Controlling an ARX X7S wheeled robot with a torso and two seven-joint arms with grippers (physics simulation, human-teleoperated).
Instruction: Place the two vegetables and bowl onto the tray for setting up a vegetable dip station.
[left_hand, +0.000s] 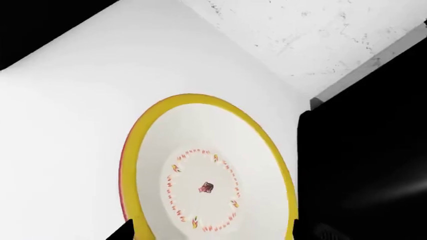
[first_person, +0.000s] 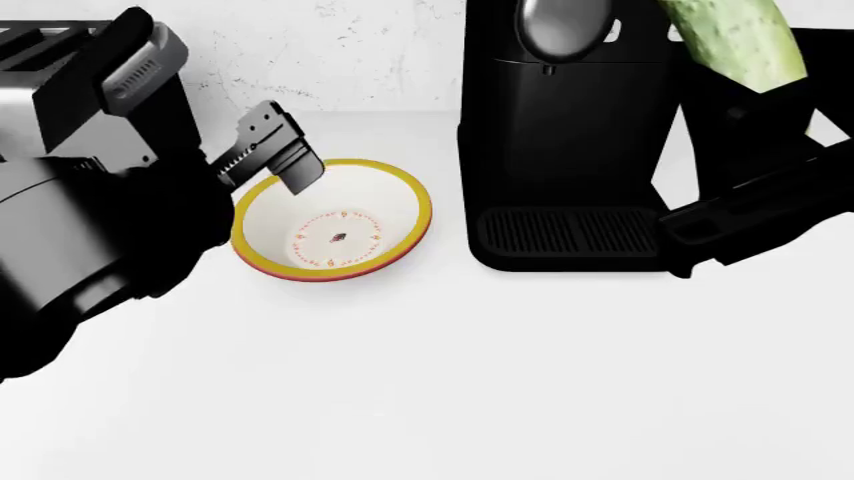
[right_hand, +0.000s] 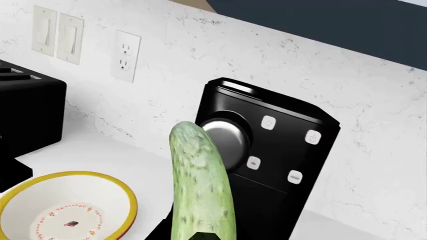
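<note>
Fingers: our left fingers (first_person: 274, 158) stand apart, empty, over the bowl's back rim; the right ones are hidden, though the cucumber (first_person: 741, 35) rides aloft on that arm.
Bowl (first_person: 332, 220): upright on the counter (first_person: 441, 370), directly below the left fingers, beside the coffee machine (first_person: 567, 140).
Look: yellow rim, white inside.
Tray: unseen.

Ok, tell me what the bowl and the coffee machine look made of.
Bowl: probably glazed ceramic, smooth white inside with a painted ring pattern and yellow rim. Coffee machine: seemingly glossy black plastic with a shiny metal-looking round knob and a ribbed drip tray.
</note>
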